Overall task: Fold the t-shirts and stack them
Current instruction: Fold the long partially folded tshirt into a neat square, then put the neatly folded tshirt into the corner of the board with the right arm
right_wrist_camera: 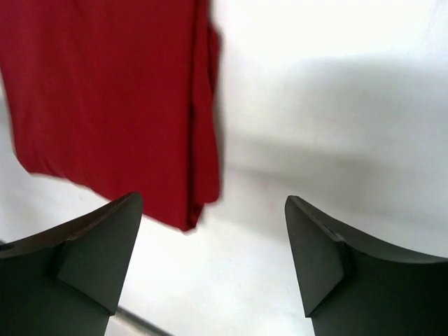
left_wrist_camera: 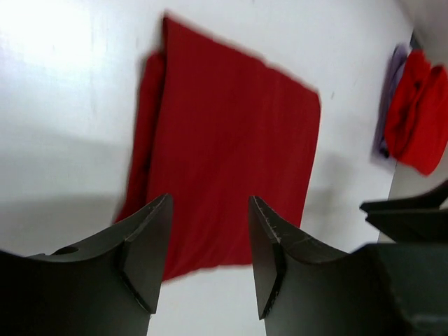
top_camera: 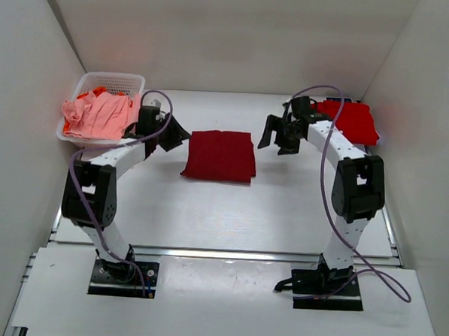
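Between left claw [left_wrist_camera: 210, 201] and right claw [right_wrist_camera: 213, 201] lies a folded maroon t-shirt [top_camera: 220, 155].

Folded maroon t-shirt [top_camera: 220, 155] at centre, red t-shirt [top_camera: 351, 120] far right, basket [top_camera: 116, 76] far left

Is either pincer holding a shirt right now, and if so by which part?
Nothing is held. The left pincer and the right pincer are both open and empty, on either side of the folded dark red t-shirt.
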Robot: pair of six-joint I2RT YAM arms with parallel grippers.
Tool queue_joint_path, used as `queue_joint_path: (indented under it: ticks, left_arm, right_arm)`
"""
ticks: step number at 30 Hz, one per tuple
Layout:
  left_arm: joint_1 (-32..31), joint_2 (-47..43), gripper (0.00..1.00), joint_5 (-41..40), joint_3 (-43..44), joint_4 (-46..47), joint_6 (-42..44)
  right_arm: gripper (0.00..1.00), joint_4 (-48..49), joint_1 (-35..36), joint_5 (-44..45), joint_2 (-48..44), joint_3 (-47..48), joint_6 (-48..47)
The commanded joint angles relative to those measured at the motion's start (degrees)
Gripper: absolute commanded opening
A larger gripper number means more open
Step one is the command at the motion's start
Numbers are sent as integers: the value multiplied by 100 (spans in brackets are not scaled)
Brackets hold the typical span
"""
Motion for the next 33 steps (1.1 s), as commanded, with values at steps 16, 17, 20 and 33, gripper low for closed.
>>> queue_joint_path:
  ticks: [16, 17, 20, 33]
  left_arm:
    - [88, -2954, 57, 395, -2410, -164, -9]
    - [106, -3007, 57, 421, -2410, -182, 8]
    - [123, -3130, 57, 403, -2410, -226, 34]
    - [97, -3746, 57, 412, -2604, -498, 61]
  right_arm:
    - [84, 794, 890, -717, 1612, 211, 594]
    - [84, 714, 987, -690, 1718, 368, 655]
    - [78, 459, 1207, -638, 1956, 694, 638]
    - [0, -1001, 1365, 2477, 2124, 2058, -546]
